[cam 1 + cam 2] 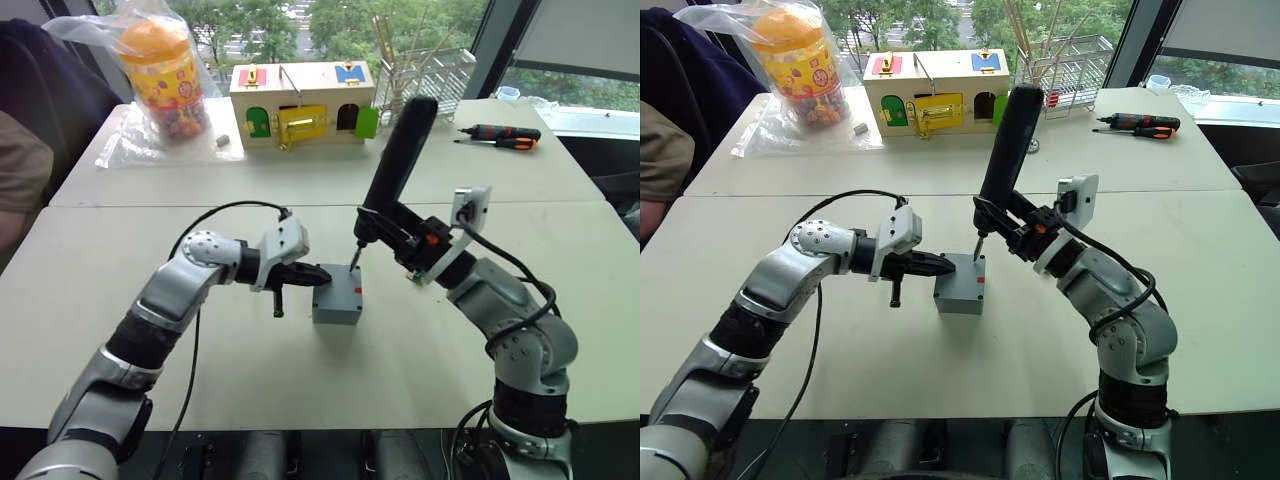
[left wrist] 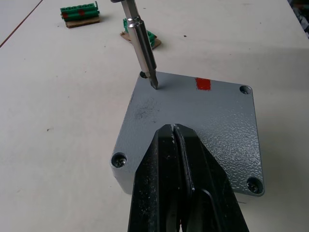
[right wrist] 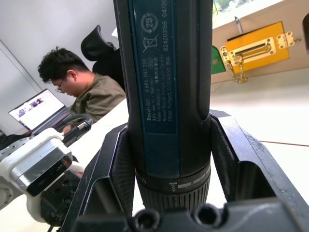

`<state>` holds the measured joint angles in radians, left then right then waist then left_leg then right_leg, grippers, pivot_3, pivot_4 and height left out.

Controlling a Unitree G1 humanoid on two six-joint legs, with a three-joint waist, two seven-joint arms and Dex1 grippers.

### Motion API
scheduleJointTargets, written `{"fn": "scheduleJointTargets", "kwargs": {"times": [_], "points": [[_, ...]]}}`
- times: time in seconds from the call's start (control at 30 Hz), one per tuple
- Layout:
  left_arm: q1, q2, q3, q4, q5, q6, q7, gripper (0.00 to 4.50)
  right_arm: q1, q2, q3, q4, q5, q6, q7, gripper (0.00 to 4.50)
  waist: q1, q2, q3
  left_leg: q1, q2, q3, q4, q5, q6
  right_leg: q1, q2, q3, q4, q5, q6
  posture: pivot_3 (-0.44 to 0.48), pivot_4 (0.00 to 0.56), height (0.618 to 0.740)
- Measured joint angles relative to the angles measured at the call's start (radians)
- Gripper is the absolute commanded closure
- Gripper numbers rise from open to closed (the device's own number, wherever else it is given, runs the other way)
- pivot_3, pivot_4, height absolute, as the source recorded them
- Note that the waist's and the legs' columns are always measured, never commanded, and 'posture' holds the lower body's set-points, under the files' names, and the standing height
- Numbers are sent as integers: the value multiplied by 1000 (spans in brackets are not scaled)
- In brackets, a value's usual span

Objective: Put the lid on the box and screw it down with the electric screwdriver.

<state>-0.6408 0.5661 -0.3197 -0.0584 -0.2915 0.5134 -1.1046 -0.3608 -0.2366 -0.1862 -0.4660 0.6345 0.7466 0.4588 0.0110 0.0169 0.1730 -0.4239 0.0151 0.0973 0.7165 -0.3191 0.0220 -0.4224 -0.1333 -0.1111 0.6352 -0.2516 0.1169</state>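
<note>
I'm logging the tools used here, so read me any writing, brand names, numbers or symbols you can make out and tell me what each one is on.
"Bosch GO": on the label of the thick black cylindrical electric screwdriver held in the right tool.
"04/20": the end of the number line along the same label.
Crossed-out bin symbol: same label.
"624203156" and "Made in Malaysia": same label. Some of the rest of the label's fine print is too small to read.
The patterned yellow plastic jar bears nothing readable.

Head eyes look down; wrist views sit close (both eyes share the table (image 1: pixel 120 300)).
</note>
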Motion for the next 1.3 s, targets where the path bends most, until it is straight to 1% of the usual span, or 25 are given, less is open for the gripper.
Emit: {"fn": "scheduleJointTargets", "kwargs": {"times": [0.13, 0.53, 0.67, 0.77, 0.93, 1.17, 1.3], "points": [[0, 0, 0, 1, 1, -1, -2, 4500, 0, -14, 9, 28, -23, -57, -3, 2720, 0, 0, 0, 0, 0, 0, 0, 0, 0, 0, 0, 0, 0, 0, 0, 0, 150, 711], [2, 0, 0, 1, 4, 0, -4, 4500, 33, -63, 33, 33, 14, -77, 10, 2720, 0, -1, -1, 4, 0, 0, 0, 0, 0, 4, 0, 0, 0, 0, 0, 0, 150, 711], [4, -1, 0, 3, 6, 0, -5, 4500, 64, -103, 99, -5, -41, -139, 36, 2720, -1, -2, -2, 6, 1, -2, -1, 0, 0, 6, 0, 0, 0, 0, 0, 0, 150, 711], [9, -1, -5, 4, 18, -3, -5, 4500, 77, -111, 138, -11, -81, -178, 40, 2720, -1, -3, -3, 16, 1, -4, -3, -1, 2, 15, 0, 0, -3, 0, 0, 0, 150, 711], [16, -2, -5, 3, 21, 0, -4, 4500, 87, -113, 183, 3, -137, -224, 40, 2720, -2, -7, -10, 16, 1, -5, -3, -2, 3, 16, 0, 0, -3, 0, 0, 0, 150, 711], [32, -3, -9, -3, 22, 8, -3, 4500, 118, -115, 184, 32, -150, -280, 58, 2720, -1, -12, -24, 18, 2, -6, -3, -3, 3, 19, 0, 0, -4, 0, 0, 0, 150, 711], [36, -4, -9, -5, 22, 9, 1, 4500, 126, -118, 184, 43, -151, -302, 68, 2720, 0, -13, -26, 18, 2, -6, -3, -3, 4, 20, 0, 0, -4, 0, 0, 0, 150, 711]]}}
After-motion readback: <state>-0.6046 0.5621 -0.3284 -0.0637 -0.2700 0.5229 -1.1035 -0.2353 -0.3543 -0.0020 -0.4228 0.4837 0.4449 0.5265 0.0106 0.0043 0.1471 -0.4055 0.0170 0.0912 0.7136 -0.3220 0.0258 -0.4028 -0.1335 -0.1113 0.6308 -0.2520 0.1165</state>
